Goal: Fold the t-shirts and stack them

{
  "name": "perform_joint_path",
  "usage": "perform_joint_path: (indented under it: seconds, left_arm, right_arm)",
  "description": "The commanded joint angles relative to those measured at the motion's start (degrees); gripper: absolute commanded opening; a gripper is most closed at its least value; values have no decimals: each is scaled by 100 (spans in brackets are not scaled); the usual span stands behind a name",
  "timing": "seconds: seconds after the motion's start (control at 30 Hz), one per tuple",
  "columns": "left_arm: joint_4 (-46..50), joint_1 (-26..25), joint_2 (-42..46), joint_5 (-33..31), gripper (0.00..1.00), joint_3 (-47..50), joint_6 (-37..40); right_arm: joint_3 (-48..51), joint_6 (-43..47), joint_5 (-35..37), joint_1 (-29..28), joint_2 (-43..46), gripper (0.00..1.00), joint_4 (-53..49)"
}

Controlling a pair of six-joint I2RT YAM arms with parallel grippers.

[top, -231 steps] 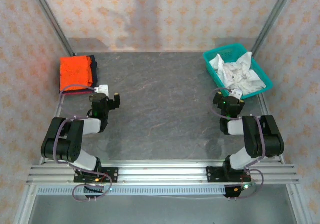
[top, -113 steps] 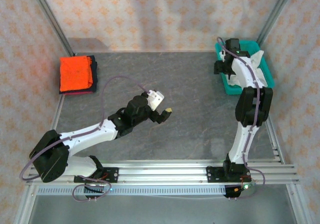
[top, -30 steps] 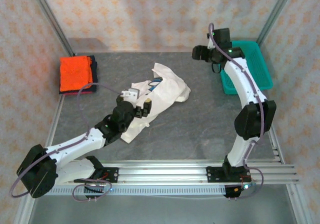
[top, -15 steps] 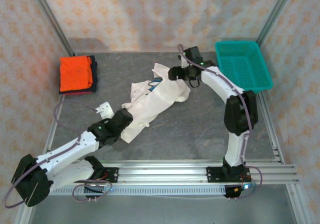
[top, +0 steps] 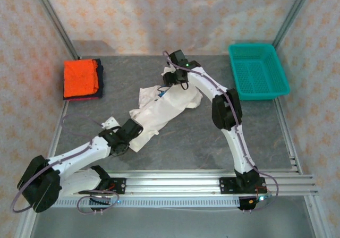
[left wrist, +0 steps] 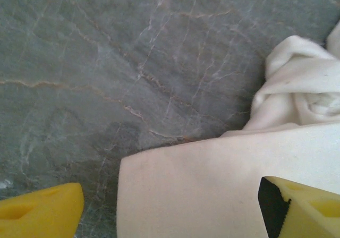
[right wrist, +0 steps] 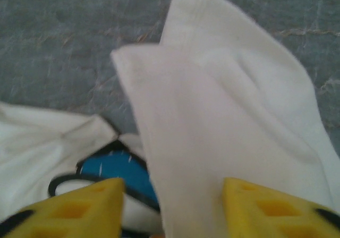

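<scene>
The white t-shirt (top: 169, 106) lies crumpled mid-table, a bit of its blue print (top: 163, 91) showing. My left gripper (top: 129, 133) is low at the shirt's near-left corner. In the left wrist view its yellow fingers (left wrist: 43, 214) stand wide apart, open, with the flat cloth corner (left wrist: 202, 185) between them. My right gripper (top: 173, 81) is at the shirt's far edge. There its jaws (right wrist: 172, 209) are open astride a raised white fold (right wrist: 212, 116), beside the blue print (right wrist: 114, 169). The orange t-shirt (top: 80, 77) lies folded on the navy one (top: 99, 76) at the far left.
The teal mesh basket (top: 258, 77) stands empty at the far right. Bare grey table (top: 212, 137) lies near and right of the white shirt. The enclosure's metal posts (top: 53, 20) rise at the back corners.
My right arm has swung left from the basket to the white shirt's far edge, and its jaws have narrowed. My left gripper has slid down to the shirt's near-left corner.
</scene>
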State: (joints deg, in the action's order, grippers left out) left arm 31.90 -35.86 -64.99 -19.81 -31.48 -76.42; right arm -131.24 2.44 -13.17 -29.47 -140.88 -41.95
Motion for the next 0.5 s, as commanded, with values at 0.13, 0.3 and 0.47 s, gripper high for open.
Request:
perform_joint_path:
  seconds: [0.13, 0.3, 0.47]
  left_arm:
    - [-228, 79, -623, 434, 77, -357, -522]
    - [-306, 114, -953, 584, 55, -367, -685]
    - [-200, 149, -954, 442, 18, -429, -716]
  right_arm:
    - [-605, -85, 581, 53, -326, 15, -485]
    - [-606, -202, 606, 113, -285, 3, -513]
    - [-544, -318, 684, 166, -42, 0, -477]
